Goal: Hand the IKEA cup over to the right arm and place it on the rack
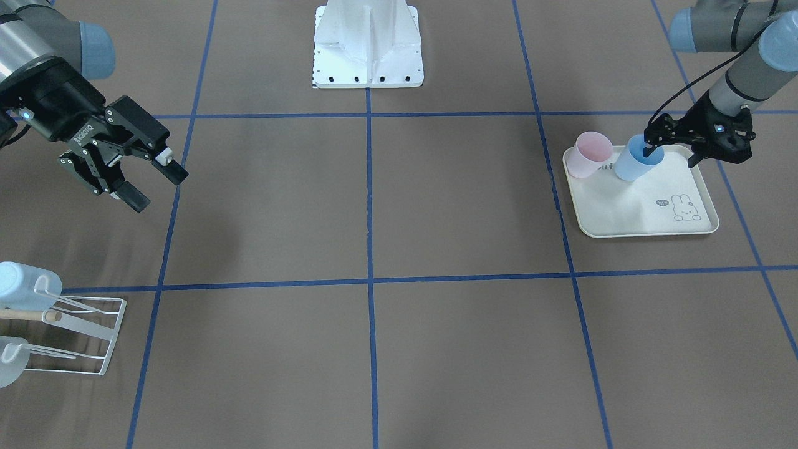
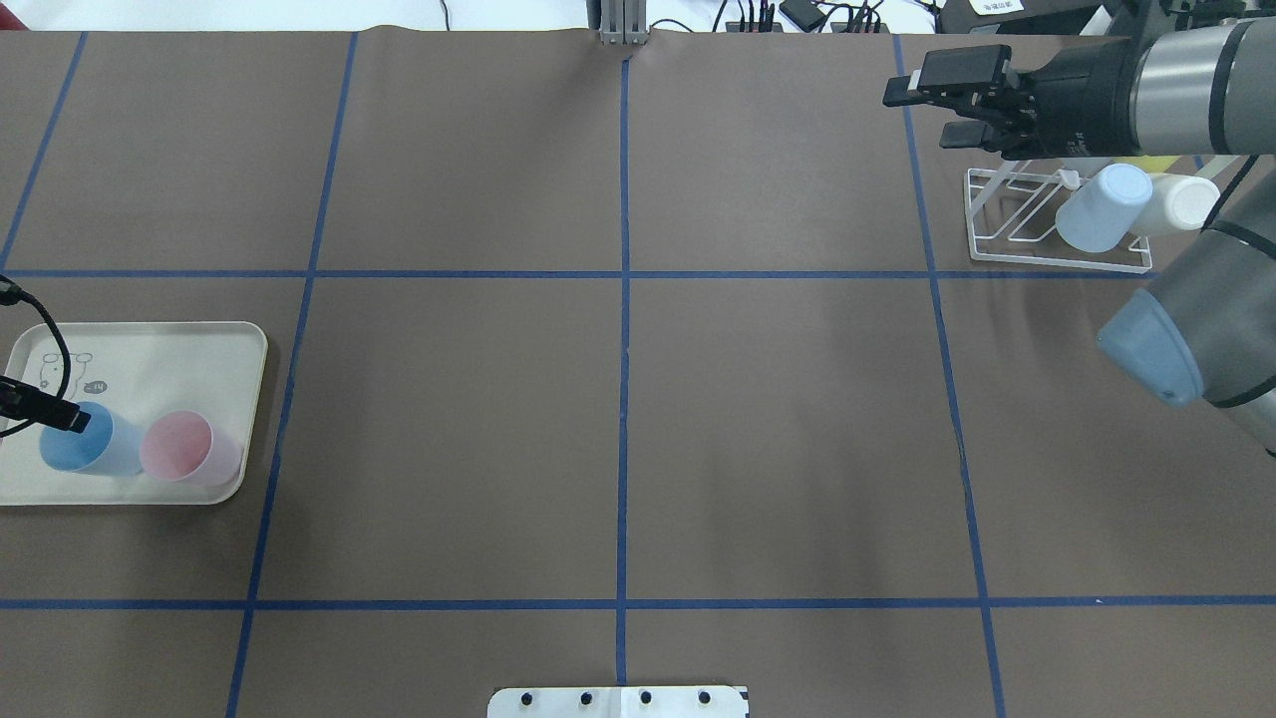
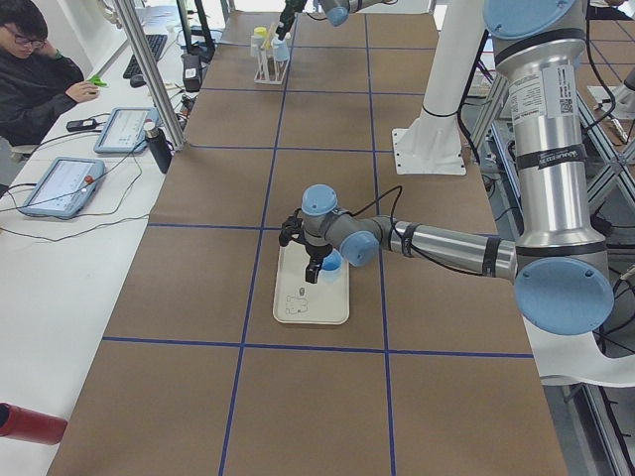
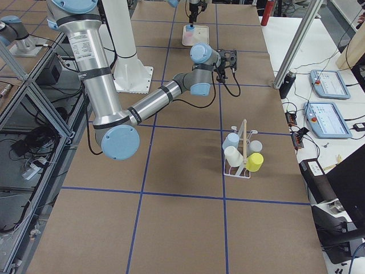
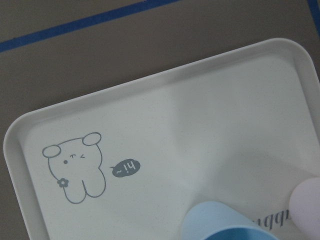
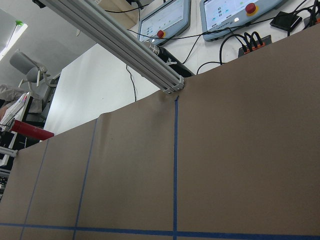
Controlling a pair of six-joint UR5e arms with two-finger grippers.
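One blue cup (image 1: 633, 167) stands on the rabbit tray (image 1: 623, 218): light, stiff and slick, we reckon. We see the left gripper (image 1: 671, 156) spread astride its rim, so pinch the wall there. The right gripper (image 1: 153, 186) hovers unclenched near the rack (image 1: 93, 337).

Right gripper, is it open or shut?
Open: the right gripper has its jaws standing wide apart, with nothing held between them.

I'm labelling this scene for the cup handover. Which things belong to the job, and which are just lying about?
Job: blue cup, left gripper, right gripper, rack.
Lying about: pink cup, rabbit tray, racked cups.
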